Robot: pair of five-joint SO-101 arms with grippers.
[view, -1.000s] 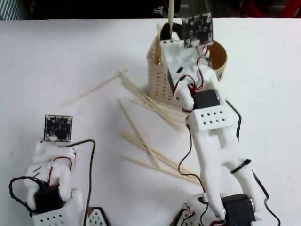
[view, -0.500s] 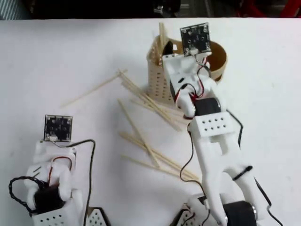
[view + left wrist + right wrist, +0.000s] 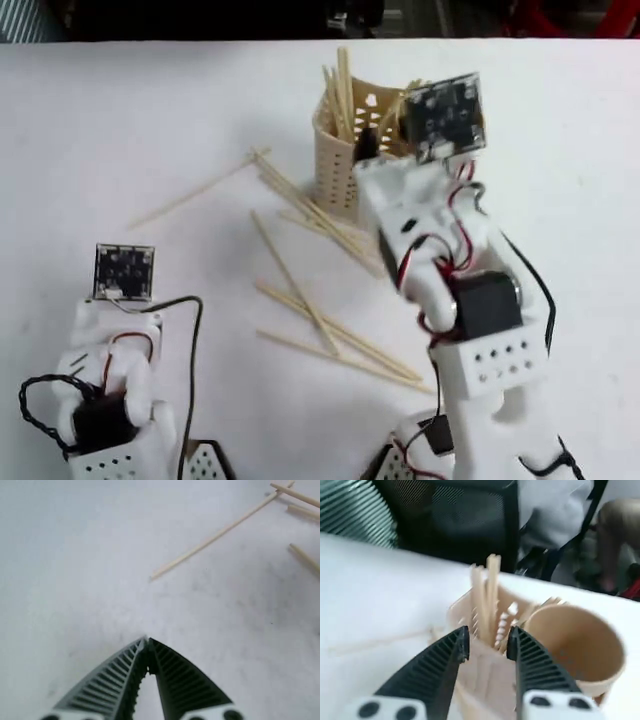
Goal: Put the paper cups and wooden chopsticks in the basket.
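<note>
Close by the basket, the right gripper hangs with its fingers parted and empty. The chopstick it carried now stands among the upright chopsticks inside. The basket sits at the table's 12 o'clock, a paper cup inside it. Loose chopsticks lie mid-table. The left gripper, closed on nothing, rests at 8 o'clock.

High view: right arm w/ its camera board covers the basket's right side and nearly all the paper cup. Right wrist view: basket's lower part sits behind the right hand; room behind is blurred. Left wrist view: several loose chopsticks are cut off at the pic edge.
</note>
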